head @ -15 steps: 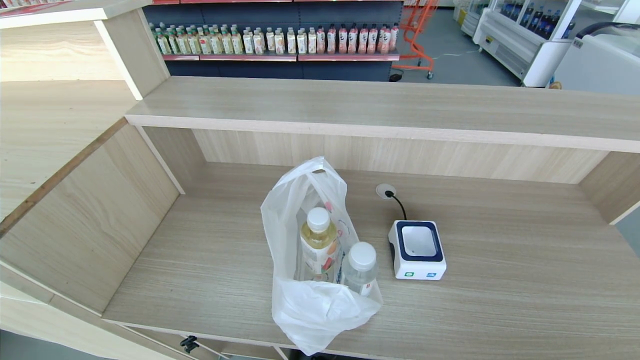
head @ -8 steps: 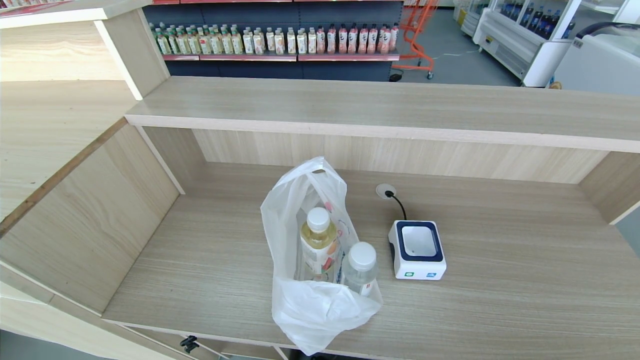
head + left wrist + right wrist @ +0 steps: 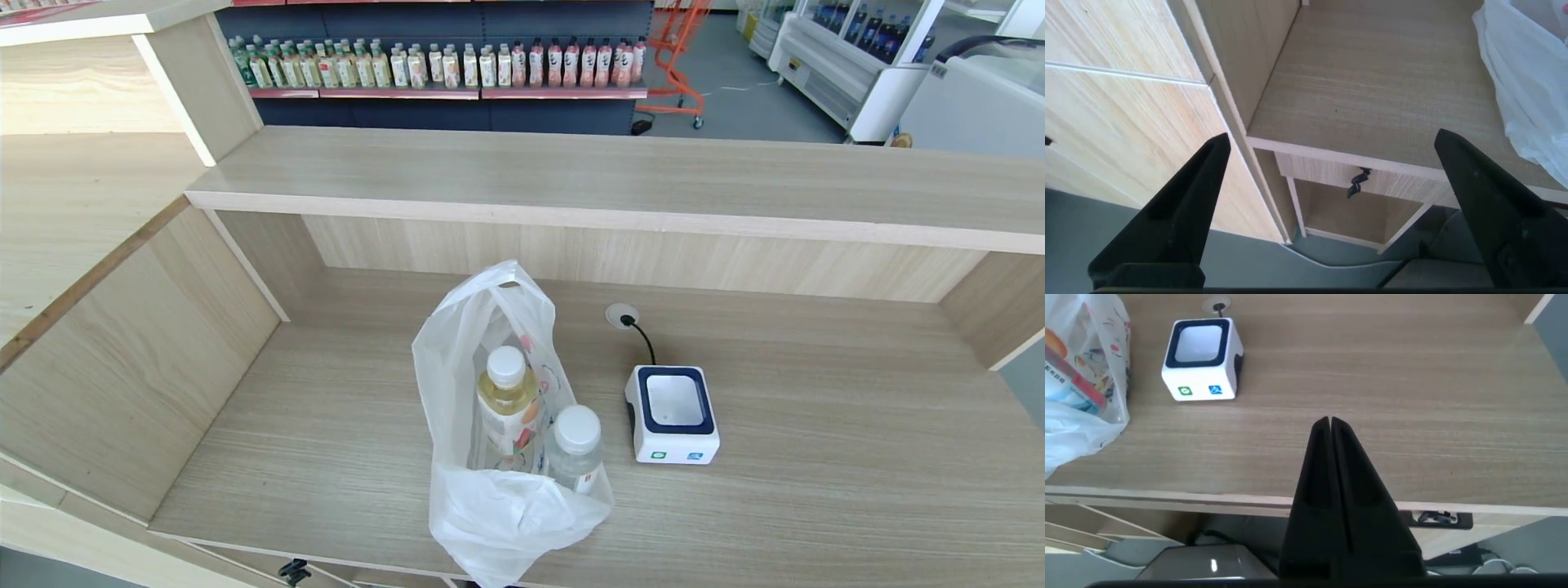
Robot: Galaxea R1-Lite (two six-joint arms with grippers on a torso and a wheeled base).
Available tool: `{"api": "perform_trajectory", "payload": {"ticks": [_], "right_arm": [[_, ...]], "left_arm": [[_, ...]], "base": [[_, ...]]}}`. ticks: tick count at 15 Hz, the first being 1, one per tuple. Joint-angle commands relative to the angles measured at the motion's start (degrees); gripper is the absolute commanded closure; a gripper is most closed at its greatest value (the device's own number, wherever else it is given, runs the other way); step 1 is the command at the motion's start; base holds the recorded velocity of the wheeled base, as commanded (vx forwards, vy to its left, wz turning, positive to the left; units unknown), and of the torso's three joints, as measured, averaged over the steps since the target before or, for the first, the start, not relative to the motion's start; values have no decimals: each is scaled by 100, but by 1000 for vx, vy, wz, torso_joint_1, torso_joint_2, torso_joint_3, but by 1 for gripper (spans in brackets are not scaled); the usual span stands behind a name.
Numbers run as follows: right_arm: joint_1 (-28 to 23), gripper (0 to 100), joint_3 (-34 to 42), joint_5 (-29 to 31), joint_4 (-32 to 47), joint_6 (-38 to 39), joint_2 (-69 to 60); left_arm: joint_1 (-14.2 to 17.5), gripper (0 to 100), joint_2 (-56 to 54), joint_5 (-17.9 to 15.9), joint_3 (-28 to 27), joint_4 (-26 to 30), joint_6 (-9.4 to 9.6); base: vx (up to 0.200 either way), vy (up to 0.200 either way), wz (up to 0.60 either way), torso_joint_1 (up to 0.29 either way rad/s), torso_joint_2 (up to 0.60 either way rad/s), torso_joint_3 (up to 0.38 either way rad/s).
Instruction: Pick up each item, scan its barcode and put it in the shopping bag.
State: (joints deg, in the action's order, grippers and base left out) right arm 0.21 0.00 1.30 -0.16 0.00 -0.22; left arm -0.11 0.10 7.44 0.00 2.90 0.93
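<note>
No legible text, scanner (image 3: 672, 412) front with one green and one blue square sticker, symbols too small to read, colourful label on taller bottle (image 3: 507, 402) inside shopping bag (image 3: 445, 367) unreadable

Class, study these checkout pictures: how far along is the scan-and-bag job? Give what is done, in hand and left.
Done: the yellow drink bottle and the clear bottle stand inside the shopping bag. In hand: nothing; the left gripper is open and the right gripper shut, both empty. Left: probably nothing, since only the bag and the scanner sit on the counter.
</note>
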Motion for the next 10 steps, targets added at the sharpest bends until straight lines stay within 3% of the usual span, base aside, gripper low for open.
{"api": "perform_trajectory", "payload": {"ticks": [1,10], "right_arm": [[6,100,0,1,-2,0,22],[6,100,0,1,-2,0,22]], "left_arm": [[2,0,-1,3,0,0,4],[2,0,-1,3,0,0,-5]], "base": [[0,-200,0,12,7,2],[22,0,0,-1,0,0]]}}
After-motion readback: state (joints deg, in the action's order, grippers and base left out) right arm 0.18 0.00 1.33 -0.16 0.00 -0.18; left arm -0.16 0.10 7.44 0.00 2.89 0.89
